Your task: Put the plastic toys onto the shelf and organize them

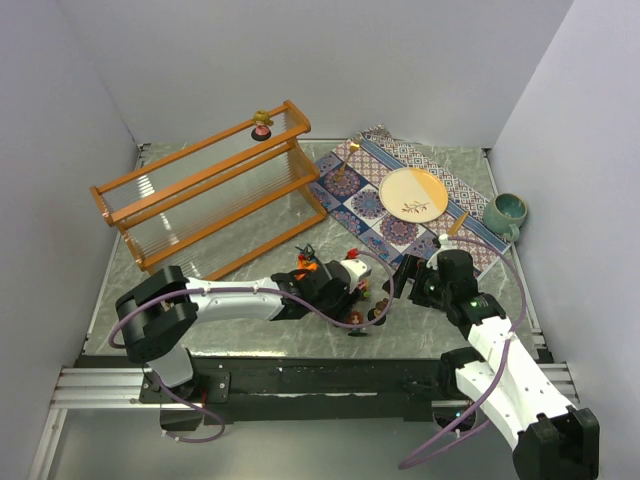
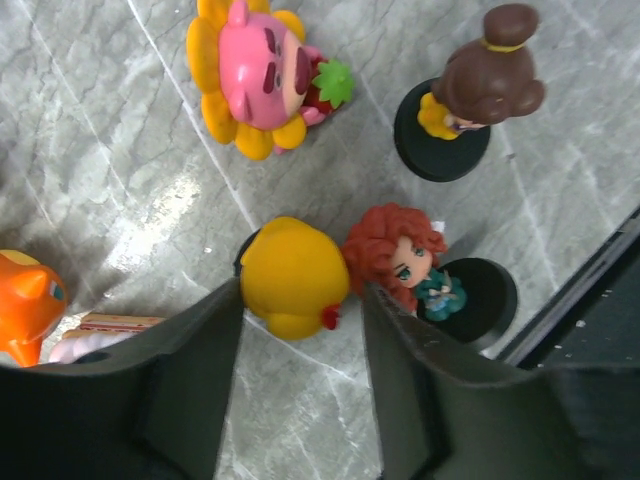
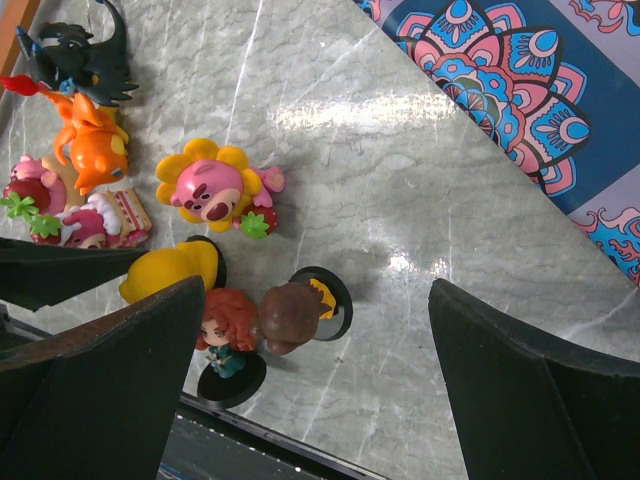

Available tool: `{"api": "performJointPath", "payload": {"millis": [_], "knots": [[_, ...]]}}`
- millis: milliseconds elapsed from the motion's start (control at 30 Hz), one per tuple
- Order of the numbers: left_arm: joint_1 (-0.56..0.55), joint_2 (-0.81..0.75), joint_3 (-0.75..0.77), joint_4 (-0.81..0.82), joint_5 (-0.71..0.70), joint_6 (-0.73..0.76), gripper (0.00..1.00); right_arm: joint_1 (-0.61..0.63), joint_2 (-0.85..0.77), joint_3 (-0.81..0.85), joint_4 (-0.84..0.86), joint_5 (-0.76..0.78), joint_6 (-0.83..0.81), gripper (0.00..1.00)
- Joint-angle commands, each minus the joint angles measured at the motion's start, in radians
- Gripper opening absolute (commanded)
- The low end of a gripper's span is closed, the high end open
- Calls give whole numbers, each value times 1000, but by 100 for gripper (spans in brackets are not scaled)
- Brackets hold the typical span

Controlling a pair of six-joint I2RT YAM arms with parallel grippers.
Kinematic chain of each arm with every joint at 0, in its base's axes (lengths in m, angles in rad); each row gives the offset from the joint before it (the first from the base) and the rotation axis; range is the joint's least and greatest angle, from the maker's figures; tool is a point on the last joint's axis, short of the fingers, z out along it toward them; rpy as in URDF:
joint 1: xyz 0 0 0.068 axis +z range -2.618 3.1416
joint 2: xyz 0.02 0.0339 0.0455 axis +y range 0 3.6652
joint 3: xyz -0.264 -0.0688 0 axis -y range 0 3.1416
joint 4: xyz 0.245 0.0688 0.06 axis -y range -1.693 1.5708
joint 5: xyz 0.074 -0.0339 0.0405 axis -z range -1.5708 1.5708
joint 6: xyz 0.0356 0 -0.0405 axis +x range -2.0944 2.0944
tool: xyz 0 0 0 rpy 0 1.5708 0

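— What's the left gripper [image 2: 300, 295] doing, down at our edge of the bench [image 3: 400, 150]?

— Its jaws are released, one on either side of the yellow-haired doll [image 2: 295, 270]. One finger seems to touch the head. The other sits just beside it, brushing the red-haired doll [image 2: 400, 255] next door. It isn't clenched on anything, as far as I can see.

— And the right gripper [image 3: 315, 290]?

— Spread wide and grasping nothing, it hangs above the brown-haired doll [image 3: 290, 315] (the one with the bun and the yellow band). All three dolls stand on round black bases, close together by the bench's near edge.

— What's just past them?

— There's a pink flower toy [image 3: 210, 185] with yellow petals lying on the marble. Beyond it two pink strawberry toys [image 3: 90, 225] sit side by side. Then comes an orange figure [image 3: 90, 135] and, right against it, a black spiky one [image 3: 75, 55]. All of them are on the bench.

— And further back?

— The shelf [image 1: 210, 190] stands slantwise at the far left, with orange-brown rails and clear ribbed panels. One small figurine [image 1: 262, 125] stands on its top tier, towards the right end.

— And off to the right?

— A patterned blue mat [image 1: 365, 205] carries a cream-and-orange plate [image 1: 413, 193]. A teal mug [image 1: 507, 212] sits beside the mat's right end.
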Motion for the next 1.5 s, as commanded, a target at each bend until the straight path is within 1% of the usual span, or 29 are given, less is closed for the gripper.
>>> {"api": "performJointPath", "payload": {"millis": [0, 133, 300, 367, 433, 533, 600, 800, 833, 933, 1000, 1133, 1200, 1367, 1467], "knots": [[0, 9, 4, 28, -27, 18, 53, 6, -3, 7, 13, 8, -3, 100], [0, 8, 4, 35, -35, 18, 49, 6, 0, 7, 15, 8, -3, 100], [0, 5, 6, 46, -30, 18, 48, 6, 5, 7, 15, 5, -5, 100], [0, 6, 9, 48, -29, 19, 51, 6, 6, 7, 15, 3, -5, 100], [-2, 8, 9, 49, -27, 24, 57, 7, 6, 8, 15, 2, -5, 100], [0, 11, 9, 66, -26, 39, 59, 6, 5, 8, 13, 2, -6, 100], [1, 20, 15, 71, -21, 50, 58, 6, 6, 8, 13, 2, -5, 100], [6, 37, 19, 77, 6, 59, 49, 4, 5, 8, 10, -3, -5, 100], [8, 37, 19, 74, 8, 59, 44, 6, 5, 8, 12, -3, -5, 100], [6, 29, 15, 67, 2, 56, 34, 7, 8, 8, 13, -3, -6, 100], [8, 15, 13, 67, -6, 50, 31, 7, 8, 7, 15, -3, -6, 100], [8, -11, 36, 45, -35, 39, 18, 6, 13, 10, 15, -3, -6, 100], [9, -29, 67, 15, -56, 29, 15, 6, 13, 10, 13, -3, -6, 100], [14, -99, 143, -47, -174, -5, 9, 6, 11, 11, 12, 0, -6, 100], [29, -139, 206, -110, -228, -36, 9, 6, 13, 13, 10, 5, -8, 100]]}}
